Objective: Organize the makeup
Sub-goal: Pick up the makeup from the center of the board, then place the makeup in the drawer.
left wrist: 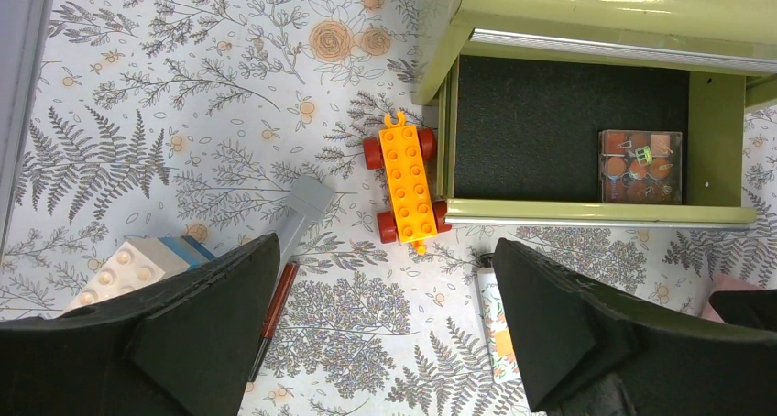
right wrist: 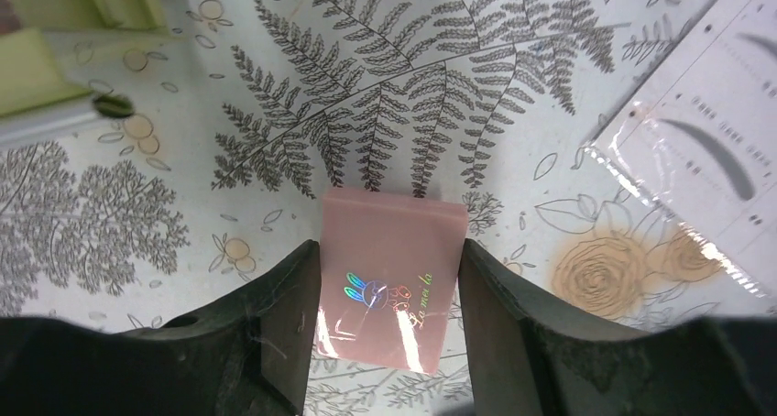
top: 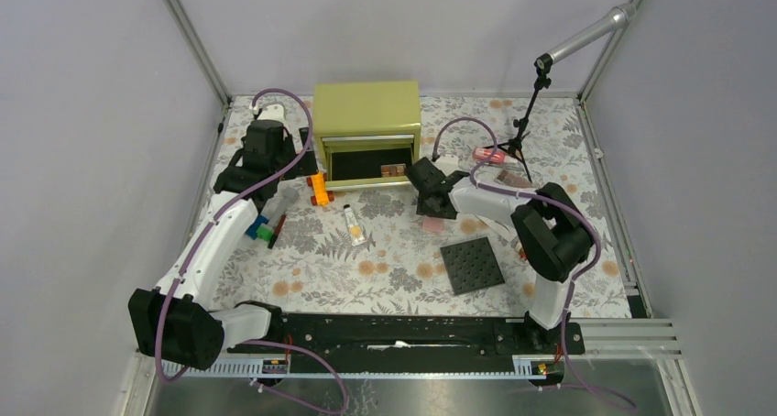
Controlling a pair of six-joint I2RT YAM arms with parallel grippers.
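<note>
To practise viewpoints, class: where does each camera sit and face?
Top external: above, behind the bases, looking down on the table; left arm and right arm show.
Left wrist: down onto orange toy car; open left gripper shows.
Right wrist: down onto pink compact clamped by right gripper.
Shared: top and left wrist show that car.

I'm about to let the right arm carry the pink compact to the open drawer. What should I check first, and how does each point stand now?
1. Right gripper centred on the pink compact: ok, a finger sits flush on each side.
2. Compact lifted off the cloth: cannot tell.
3. Green drawer open with room: ok, the dark floor is mostly bare and one small palette sits in a corner.
4. Left gripper outside the drawer: ok, it is open and hovering near the orange toy car.
5. Eyebrow stencil sheet free of the grip: ok, it lies apart from the compact.
</note>
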